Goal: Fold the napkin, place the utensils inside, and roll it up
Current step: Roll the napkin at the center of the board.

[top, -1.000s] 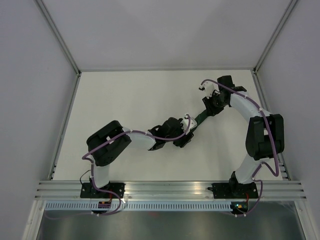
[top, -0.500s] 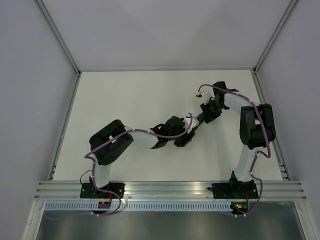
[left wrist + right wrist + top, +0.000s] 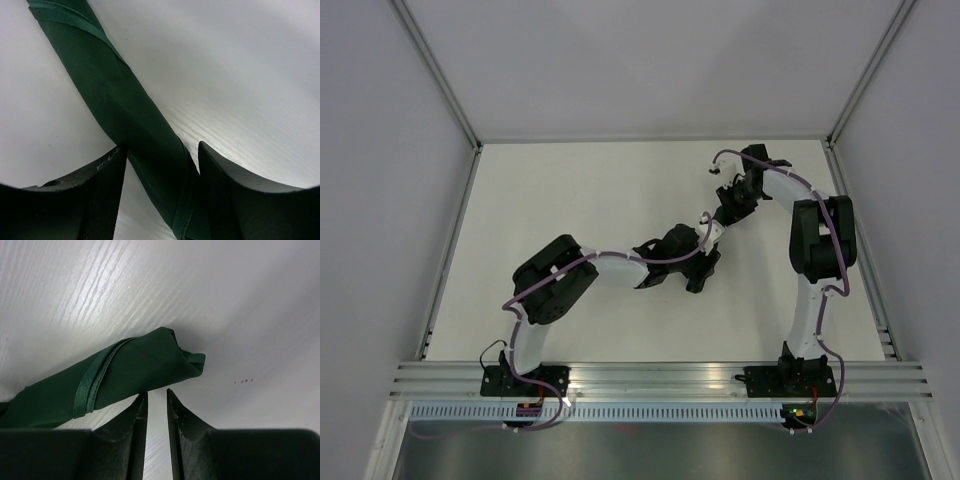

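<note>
The napkin (image 3: 130,110) is already a tight green roll on the table (image 3: 570,200). From above it lies just right of centre, mostly hidden under the two claws. No utensils show; they are probably wrapped inside. Over the last second the left arm has slid toward 3 o'clock, and the right arm has tucked its elbow in from the 3 o'clock edge, so the claws now sit closer together. The left claw (image 3: 160,150) is spread wide astride the roll, which runs from 11 o'clock to 6 o'clock in its wrist view. The right claw (image 3: 156,395) has narrowed to a thin slit and pinches nothing, its tips just beside the roll's end. The rolling looks finished, with only tidying or letting go left
</note>
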Robot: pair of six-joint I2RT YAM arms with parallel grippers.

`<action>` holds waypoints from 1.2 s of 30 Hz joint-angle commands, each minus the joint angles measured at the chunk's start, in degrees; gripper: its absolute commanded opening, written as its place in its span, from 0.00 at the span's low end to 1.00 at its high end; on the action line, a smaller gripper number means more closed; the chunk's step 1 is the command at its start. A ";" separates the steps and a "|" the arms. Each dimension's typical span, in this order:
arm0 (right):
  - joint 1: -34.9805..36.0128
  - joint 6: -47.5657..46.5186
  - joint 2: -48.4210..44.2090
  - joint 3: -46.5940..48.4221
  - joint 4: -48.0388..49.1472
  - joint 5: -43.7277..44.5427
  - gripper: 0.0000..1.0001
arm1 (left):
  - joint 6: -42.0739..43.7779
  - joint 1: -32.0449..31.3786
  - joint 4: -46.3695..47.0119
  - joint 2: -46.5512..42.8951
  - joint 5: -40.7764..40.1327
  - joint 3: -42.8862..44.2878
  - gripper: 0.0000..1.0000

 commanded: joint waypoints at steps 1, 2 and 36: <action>0.07 2.33 2.42 4.49 -2.47 0.62 0.27 | -5.61 -0.43 -1.23 2.63 -1.53 5.13 0.64; 0.07 2.34 3.38 5.03 -2.82 0.36 0.27 | -6.31 -0.43 -1.93 2.99 -1.88 5.84 0.64; 0.42 4.36 2.43 6.17 0.34 1.85 0.29 | -8.78 -0.79 -6.51 -0.52 -3.29 12.09 0.69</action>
